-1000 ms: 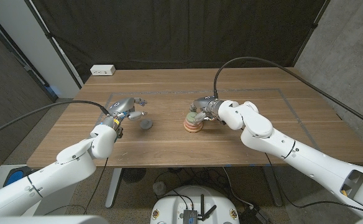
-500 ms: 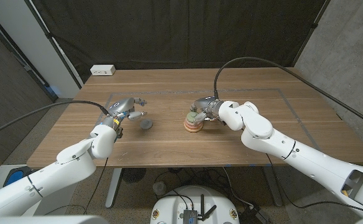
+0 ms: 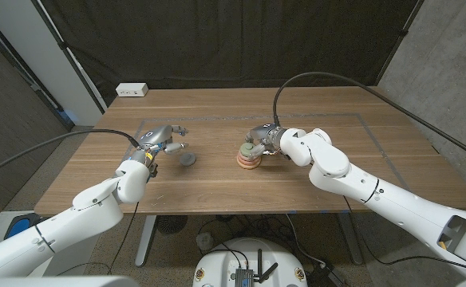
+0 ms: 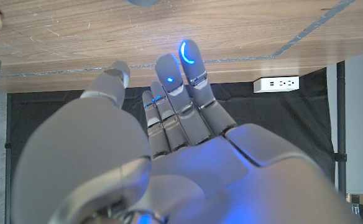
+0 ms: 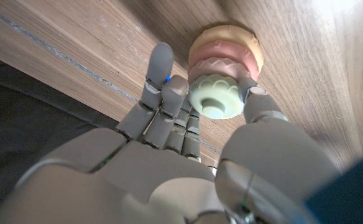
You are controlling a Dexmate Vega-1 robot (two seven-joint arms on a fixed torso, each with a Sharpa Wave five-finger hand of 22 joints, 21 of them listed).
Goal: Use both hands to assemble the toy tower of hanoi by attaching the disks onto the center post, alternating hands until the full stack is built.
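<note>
A stack of disks (image 3: 247, 160) stands at the table's middle: a cream one lowest (image 5: 232, 36), pink ones (image 5: 222, 62) above it. A pale green disk (image 5: 216, 99) sits on top of the stack (image 3: 249, 147), pinched between the thumb and fingers of my right hand (image 3: 263, 137). To the left of the stack a small dark grey disk (image 3: 187, 159) lies on the wood, its edge also in the left wrist view (image 4: 145, 2). My left hand (image 3: 162, 138) hovers just left of that grey disk, fingers (image 4: 176, 74) apart and holding nothing.
A white power strip (image 3: 132, 90) lies at the table's far left edge. A thin tape outline (image 3: 361, 118) marks a rectangle on the wooden table (image 3: 329, 199). A dark curtain hangs behind.
</note>
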